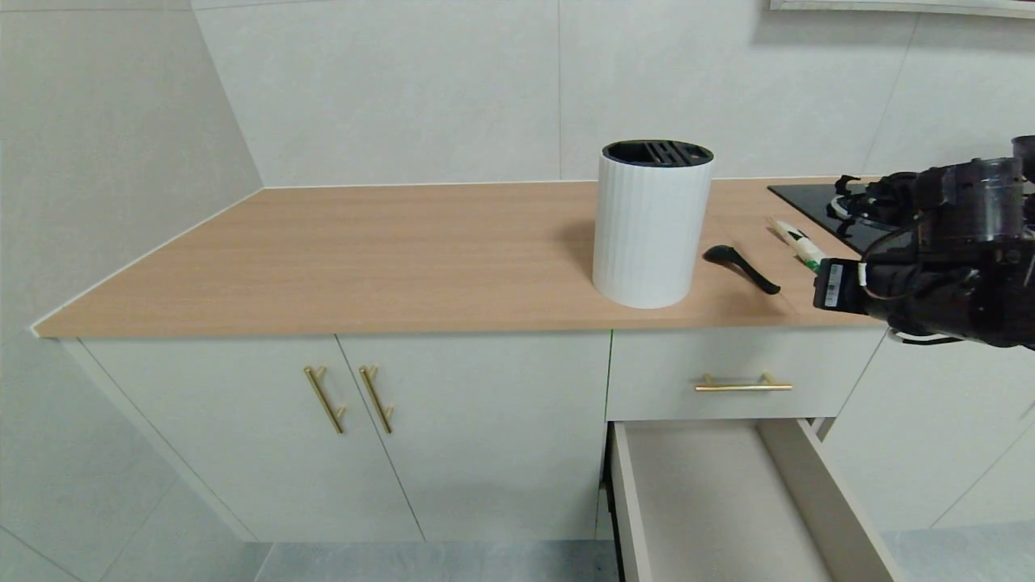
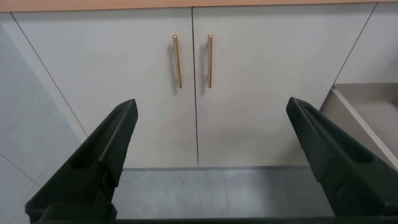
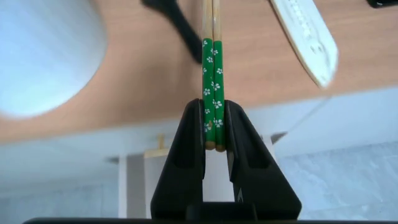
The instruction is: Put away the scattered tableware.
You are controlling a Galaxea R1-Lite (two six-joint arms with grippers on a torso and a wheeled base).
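Only partly seen, the black glass hob point(image 1: 813, 202) at the far right of the wooden countertop point(image 1: 364, 259) lay behind the right arm. Inside the white ribbed cylindrical holder point(image 1: 652, 234), the dark slots gave nothing away. The pale drawer point(image 1: 703, 493) below stood pulled out. The right gripper point(image 3: 214, 115) hovered at the counter's near right edge, fingers clamped on the green-ended wooden chopsticks point(image 3: 211, 62), right of the black plastic spoon point(image 1: 740, 265). The left gripper point(image 2: 211, 109), fingers wide apart, faced the white cabinet doors point(image 2: 249, 93).
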